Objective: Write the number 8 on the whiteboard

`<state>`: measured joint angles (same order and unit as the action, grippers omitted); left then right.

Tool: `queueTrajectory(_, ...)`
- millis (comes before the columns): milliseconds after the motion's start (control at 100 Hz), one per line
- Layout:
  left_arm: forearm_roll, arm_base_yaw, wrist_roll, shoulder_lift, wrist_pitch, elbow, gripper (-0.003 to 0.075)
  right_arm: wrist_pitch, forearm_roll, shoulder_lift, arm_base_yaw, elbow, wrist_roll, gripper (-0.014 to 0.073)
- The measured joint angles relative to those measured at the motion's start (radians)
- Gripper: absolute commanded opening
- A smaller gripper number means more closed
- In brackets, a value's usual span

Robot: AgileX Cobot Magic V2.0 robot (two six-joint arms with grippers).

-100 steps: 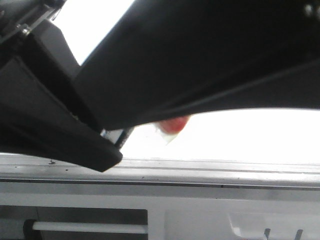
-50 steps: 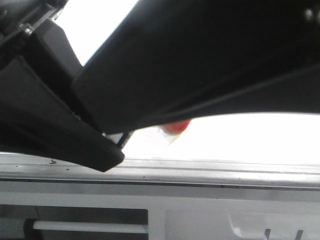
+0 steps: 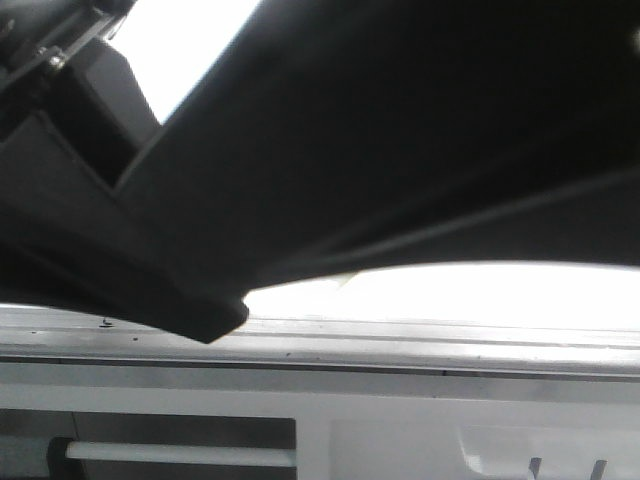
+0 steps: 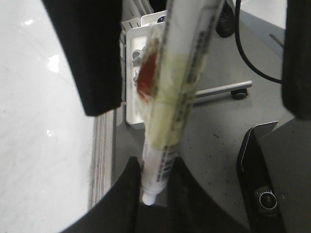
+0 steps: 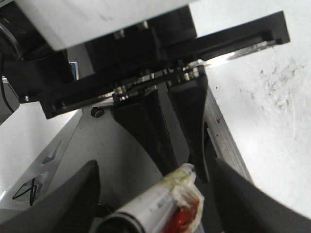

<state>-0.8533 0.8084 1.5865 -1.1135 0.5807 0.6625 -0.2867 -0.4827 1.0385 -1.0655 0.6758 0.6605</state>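
Mostly dark arm fills the front view; whiteboard [image 3: 500, 295] is a bright strip at lower right. Left gripper [image 4: 154, 187] pinches a white marker [image 4: 180, 87] w/ red-stained tape, centre frame. Right gripper is open. No 8 visible; writing seems yet to come

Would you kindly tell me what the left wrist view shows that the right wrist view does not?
Only the left wrist view shows the printed barrel of the white marker pen along most of its length, the left hand shut on its lower end, and a grey wheeled leg on the floor. Only the right wrist view shows the black ink specks and the right hand open around the pen's taped end. Both show the pen's yellowish tape with its red smear and the glossy white whiteboard.
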Motion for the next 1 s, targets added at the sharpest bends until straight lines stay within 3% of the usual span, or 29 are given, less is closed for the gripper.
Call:
queueTrajectory(660,0.0,0.0,0.002,0.0,0.002,0.002,-0.002,-0.012,0.005,0.062,0.026,-0.015,-0.004,0.0313)
queueTrajectory(1000,0.01,-0.026,0.0,0.0,0.002,0.002,-0.002,0.028,0.005,-0.028,0.014,-0.015,-0.004,0.0314)
